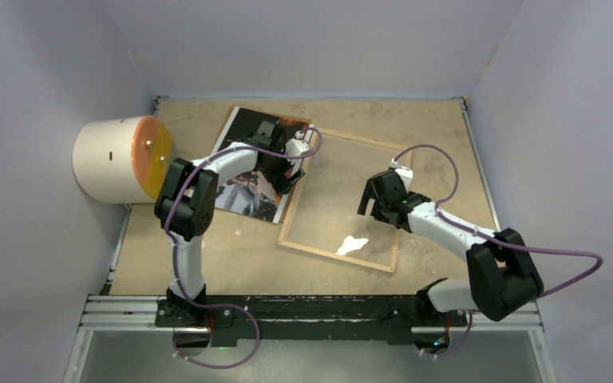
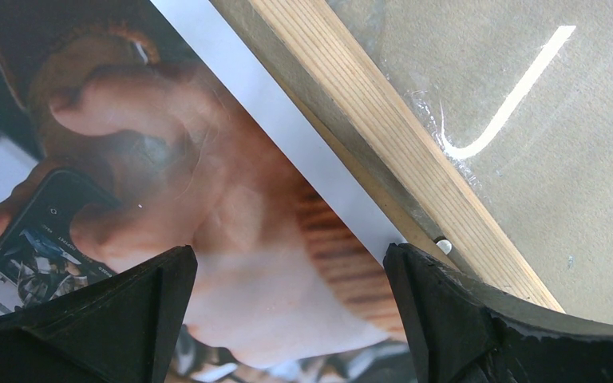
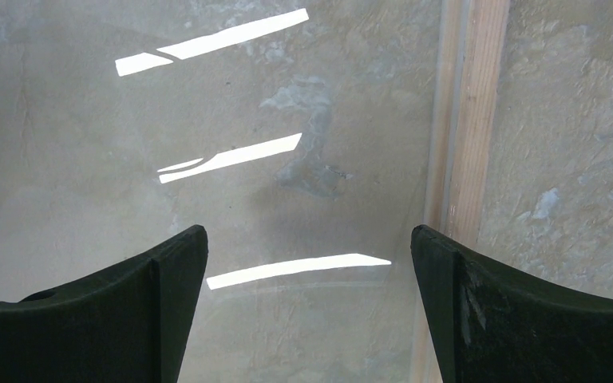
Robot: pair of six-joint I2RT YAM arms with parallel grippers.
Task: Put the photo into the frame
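Glossy photo (image 1: 239,195) lies just left of the frame (image 1: 335,255), not yet inside; your left tool (image 2: 287,255) and right tool (image 3: 310,239) both hang released, empty.

Over on the left, a white cylinder (image 1: 110,161) lies on its side against the pale grey wall (image 1: 40,96), its translucent orange end cap (image 1: 153,156) facing right across the table. The tabletop (image 1: 231,257) is a scuffed tan board. A metal rail (image 1: 120,308) runs along its near edge.
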